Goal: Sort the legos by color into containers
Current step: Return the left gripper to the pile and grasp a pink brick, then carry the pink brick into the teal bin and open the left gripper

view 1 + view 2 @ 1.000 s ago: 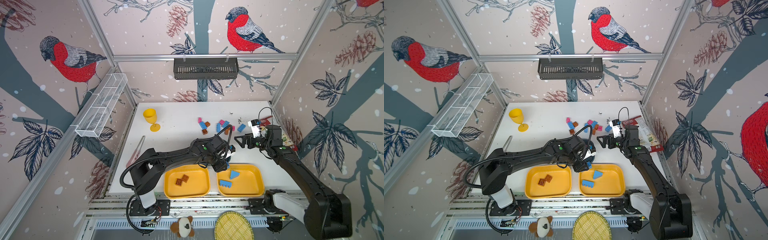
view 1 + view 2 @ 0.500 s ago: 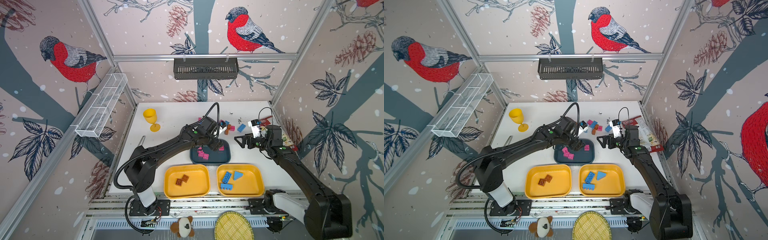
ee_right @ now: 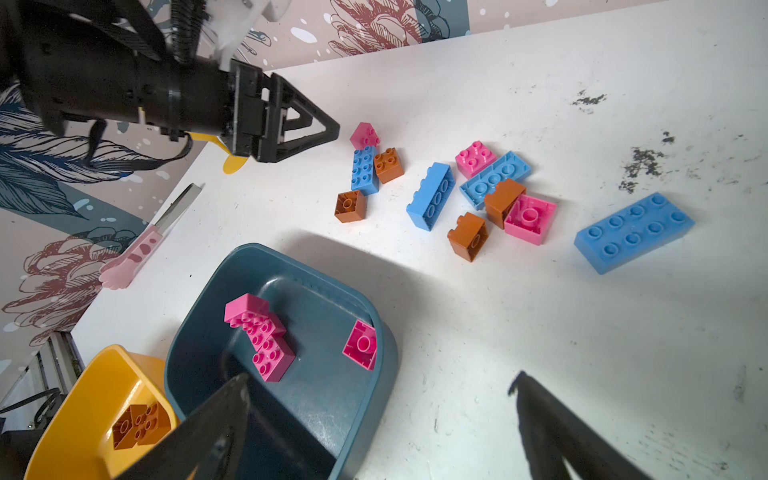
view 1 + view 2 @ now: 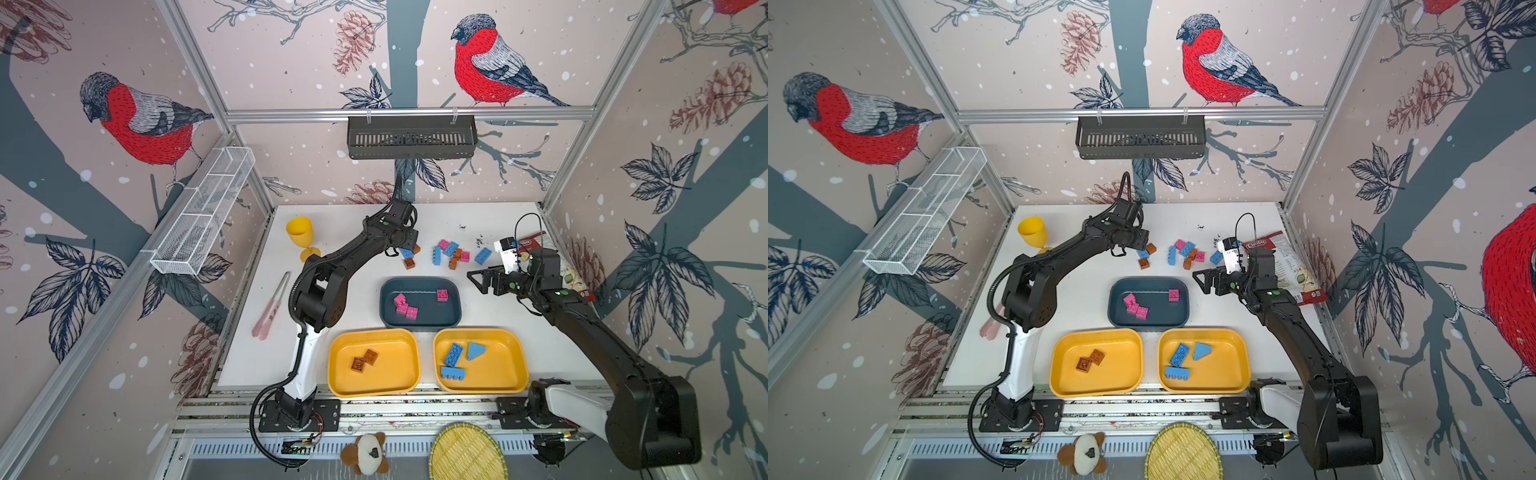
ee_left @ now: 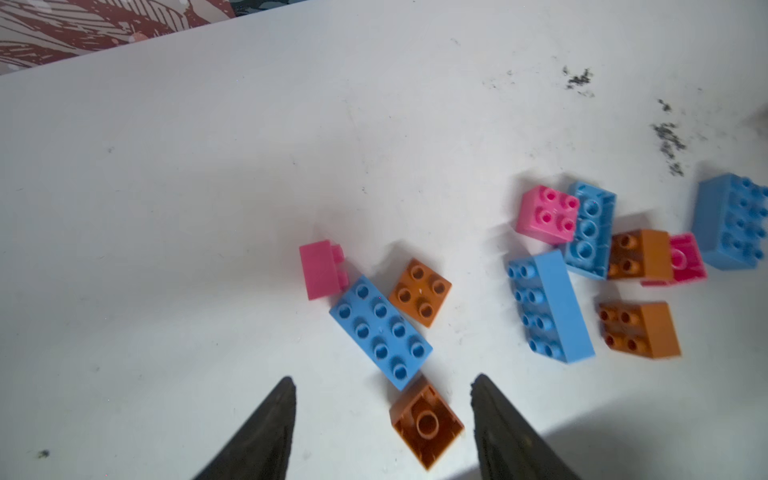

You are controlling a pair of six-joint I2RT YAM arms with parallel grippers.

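A white counter (image 4: 490,316) sits inside walls (image 4: 291,62) printed with red-breasted birds; in both top views the teal tray (image 4: 428,318) lies near its centre with four pink bricks (image 4: 402,308) in it; a yellow tray (image 4: 395,374) at seven o'clock of it holds two brown bricks (image 4: 363,360); a second yellow tray (image 4: 503,365) at five o'clock holds three blue pieces (image 4: 457,359), one a wedge. At twelve o'clock of the teal tray the unsorted legos (image 4: 451,253) lie loose on the counter in pink, blue and brown; the left pincer (image 5: 383,379) hangs over the nine o'clock end of that scatter, its jaws apart and gripping nothing; the left wrist view shows an overturned brown brick (image 5: 426,424) lying on the counter between the two fingers (image 5: 266,432), a gap showing on either side. The right pincer (image 3: 380,378) hovers beside the teal tray at about three o'clock, jaws spread wide and empty.
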